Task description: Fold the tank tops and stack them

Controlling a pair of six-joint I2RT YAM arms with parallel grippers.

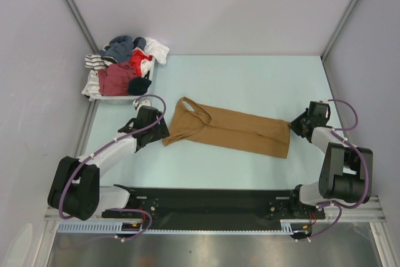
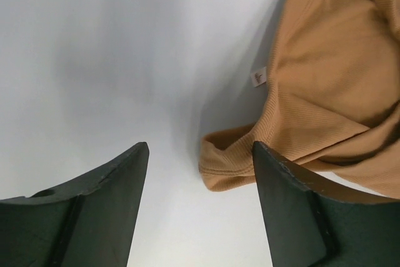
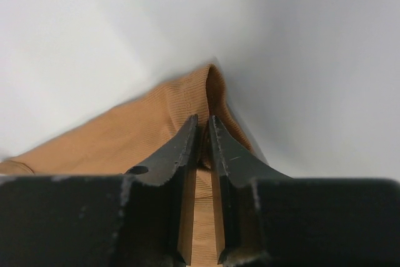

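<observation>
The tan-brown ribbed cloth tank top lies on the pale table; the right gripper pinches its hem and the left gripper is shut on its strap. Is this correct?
No. The left gripper stands open, not shut on the strap of the tan-brown tank top; the left wrist view shows it.

Tank top (image 1: 231, 130) flat at ctr frame; bin (image 1: 117, 99) w/ clothes (image 1: 119, 74) upper left. L gripper (image 2: 200, 145) at its left end, R gripper (image 3: 203, 119) at right.
</observation>
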